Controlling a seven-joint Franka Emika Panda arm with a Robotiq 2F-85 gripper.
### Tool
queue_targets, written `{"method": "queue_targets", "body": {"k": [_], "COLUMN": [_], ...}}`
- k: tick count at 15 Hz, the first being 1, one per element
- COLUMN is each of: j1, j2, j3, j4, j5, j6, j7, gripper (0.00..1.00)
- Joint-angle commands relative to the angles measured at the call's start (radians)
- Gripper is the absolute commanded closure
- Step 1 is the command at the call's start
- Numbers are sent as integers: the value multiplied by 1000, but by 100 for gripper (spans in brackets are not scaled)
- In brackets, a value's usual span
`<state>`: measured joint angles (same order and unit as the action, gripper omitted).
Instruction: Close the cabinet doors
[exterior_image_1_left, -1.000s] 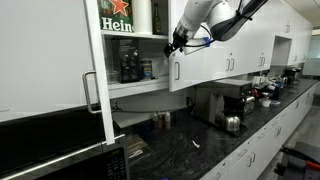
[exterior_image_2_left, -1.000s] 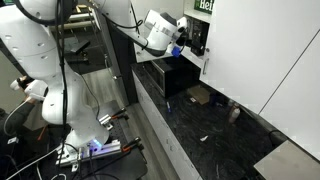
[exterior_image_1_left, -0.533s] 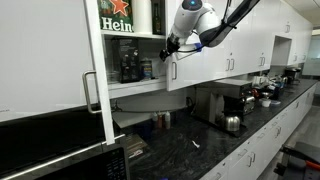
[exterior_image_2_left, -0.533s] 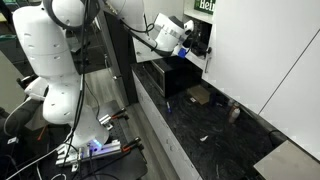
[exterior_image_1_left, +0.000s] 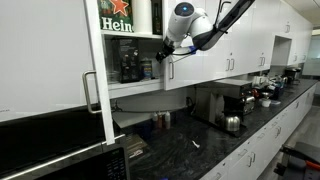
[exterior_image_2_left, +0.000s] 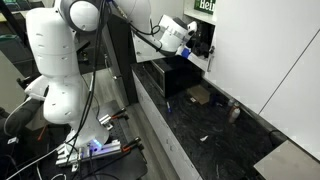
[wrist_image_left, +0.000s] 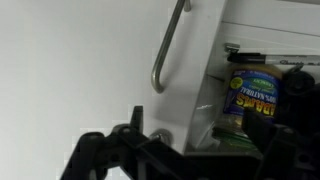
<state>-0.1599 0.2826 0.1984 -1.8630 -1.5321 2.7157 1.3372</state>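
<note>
In an exterior view the upper cabinet stands open. One of the cabinet doors (exterior_image_1_left: 100, 70) swings wide out towards the camera, its bar handle (exterior_image_1_left: 92, 92) showing. The other door (exterior_image_1_left: 180, 72) is ajar at the opening's far side. My gripper (exterior_image_1_left: 166, 48) hovers at that ajar door's free edge, and it shows in the other exterior view too (exterior_image_2_left: 192, 42). In the wrist view the white door (wrist_image_left: 90, 60) with its silver handle (wrist_image_left: 166, 48) fills the left. My gripper (wrist_image_left: 200, 128) is open, and the door's edge lies between its dark fingers (wrist_image_left: 138, 122).
Inside the cabinet are a green Heineken box (exterior_image_1_left: 116, 20), dark jars (exterior_image_1_left: 130, 66) and a yellow-and-blue jar (wrist_image_left: 250, 92). Below runs a black countertop (exterior_image_1_left: 210, 145) with a coffee machine (exterior_image_1_left: 232, 105). A large white door panel (exterior_image_2_left: 265, 50) stands close to the camera.
My gripper has moved sideways along the cabinet fronts towards the open compartment and now sits at the ajar door's edge. The ajar door has swung a little further closed.
</note>
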Motion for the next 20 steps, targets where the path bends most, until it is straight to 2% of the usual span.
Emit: {"method": "queue_targets", "body": {"k": [1, 9, 13, 14, 15, 16, 17, 18, 20], "j1": [12, 18, 8, 3, 4, 51, 47, -27, -48], "j2": [30, 33, 34, 37, -40, -82, -123, -164, -247], "j3": [-3, -3, 9, 13, 22, -41, -37, 49, 93], "j4": [42, 55, 36, 32, -77, -125, -185, -249, -352], "j5": [-28, -41, 56, 97, 126, 234, 326, 417, 597], "j6": [-27, -67, -73, -66, -59, -22, -5, -7, -21], "j7": [-15, -47, -194, -253, -274, -362, -436, -523, -665], "gripper": [0, 0, 0, 0, 0, 0, 0, 0, 0]}}
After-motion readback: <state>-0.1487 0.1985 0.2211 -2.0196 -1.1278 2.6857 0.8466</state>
